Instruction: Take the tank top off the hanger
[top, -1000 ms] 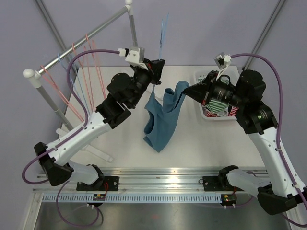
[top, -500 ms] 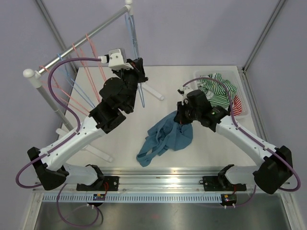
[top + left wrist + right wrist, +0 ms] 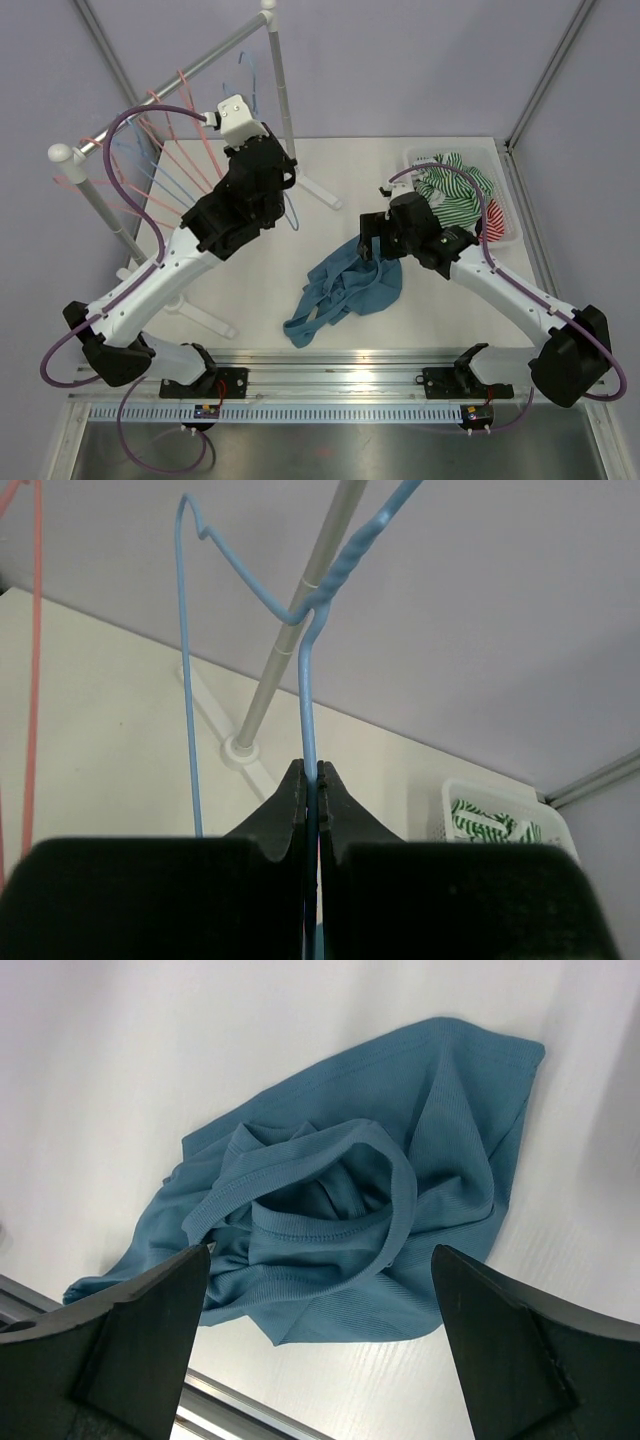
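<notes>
Arms were posed apart: the left reached up beside the rack pole (image 3: 300, 610) with the left gripper (image 3: 311, 772) pinched shut on the blue hanger (image 3: 305, 680). The right stretched low over the worktop (image 3: 440, 320) with the right gripper (image 3: 320, 1252) spread wide above the teal tank top (image 3: 400, 1160), which lay crumpled there. Only the left wrist view showed the wire between the jaws; the overhead view hid it behind the arm.

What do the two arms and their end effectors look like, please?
The left arm and the right arm have white links with rounded black joints. A purple cable loops along each. The left end effector and the right end effector have matte black, wedge-shaped fingers. A small white camera housing sits at the left wrist.
</notes>
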Robot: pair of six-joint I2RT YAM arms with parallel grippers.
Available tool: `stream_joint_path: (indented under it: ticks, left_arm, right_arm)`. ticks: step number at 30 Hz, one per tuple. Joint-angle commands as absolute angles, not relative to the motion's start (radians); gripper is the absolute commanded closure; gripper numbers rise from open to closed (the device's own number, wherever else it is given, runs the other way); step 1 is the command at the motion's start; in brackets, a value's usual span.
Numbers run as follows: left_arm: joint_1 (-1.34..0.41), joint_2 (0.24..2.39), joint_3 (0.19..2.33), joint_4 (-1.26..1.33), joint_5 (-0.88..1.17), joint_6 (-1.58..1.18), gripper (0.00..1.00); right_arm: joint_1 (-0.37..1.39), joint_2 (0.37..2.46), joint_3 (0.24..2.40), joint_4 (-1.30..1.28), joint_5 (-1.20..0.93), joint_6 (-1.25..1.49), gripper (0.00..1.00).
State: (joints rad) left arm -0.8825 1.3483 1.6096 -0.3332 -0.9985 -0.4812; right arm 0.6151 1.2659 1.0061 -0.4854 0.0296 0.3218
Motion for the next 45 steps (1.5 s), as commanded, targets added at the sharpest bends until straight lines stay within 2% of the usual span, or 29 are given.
stream_joint_path:
  ticks: [1,8,15,24,28,29,33,35,36,37,39,40,45]
  left_arm:
    - [-0.818,1.379,1.703,-0.46,-0.986,-0.63,1.0]
    - [-0.645,1.442,1.81,-0.501,-0.855,-0.644,1.0]
    - [-0.551,1.509,1.861,-0.532,-0.789,-0.678,1.0]
    - [-0.514,1.491,1.691,-0.494,-0.73,-0.778,1.0]
    - [-0.511,1.494,1.689,-0.489,-0.713,-0.787,1.0]
    - [-0.512,1.496,1.69,-0.489,-0.709,-0.788,0.97]
    - [-0.511,1.483,1.7,-0.485,-0.663,-0.785,0.58]
    - [-0.512,1.473,1.701,-0.476,-0.641,-0.773,0.47]
    - [-0.511,1.467,1.706,-0.476,-0.605,-0.762,0.36]
    - [-0.512,1.468,1.73,-0.485,-0.591,-0.756,0.29]
    - [-0.512,1.463,1.747,-0.503,-0.549,-0.747,0.18]
    - [-0.512,1.448,1.752,-0.503,-0.532,-0.738,0.01]
    - [-0.514,1.372,1.741,-0.485,-0.419,-0.718,0.01]
  right_arm:
    - [0.618,1.236,1.063,-0.474,0.055,0.318,0.01]
    - [0.618,1.238,1.055,-0.454,0.003,0.29,0.0]
    - [0.62,1.316,1.045,-0.453,-0.041,0.281,0.01]
    - [0.65,1.361,1.012,-0.423,-0.092,0.262,0.01]
    - [0.672,1.37,1.005,-0.423,-0.08,0.255,0.01]
    - [0.692,1.377,1.002,-0.416,-0.072,0.256,0.0]
    - [0.771,1.426,1.002,-0.411,-0.006,0.262,0.01]
    - [0.799,1.471,1.002,-0.405,0.063,0.271,0.01]
    - [0.816,1.488,1.002,-0.402,0.07,0.29,0.0]
    - [0.821,1.505,0.999,-0.388,0.072,0.299,0.01]
    - [0.842,1.555,0.991,-0.364,0.08,0.31,0.01]
    - [0.845,1.595,0.991,-0.348,0.109,0.316,0.01]
    - [0.862,1.732,1.017,-0.377,0.202,0.351,0.01]
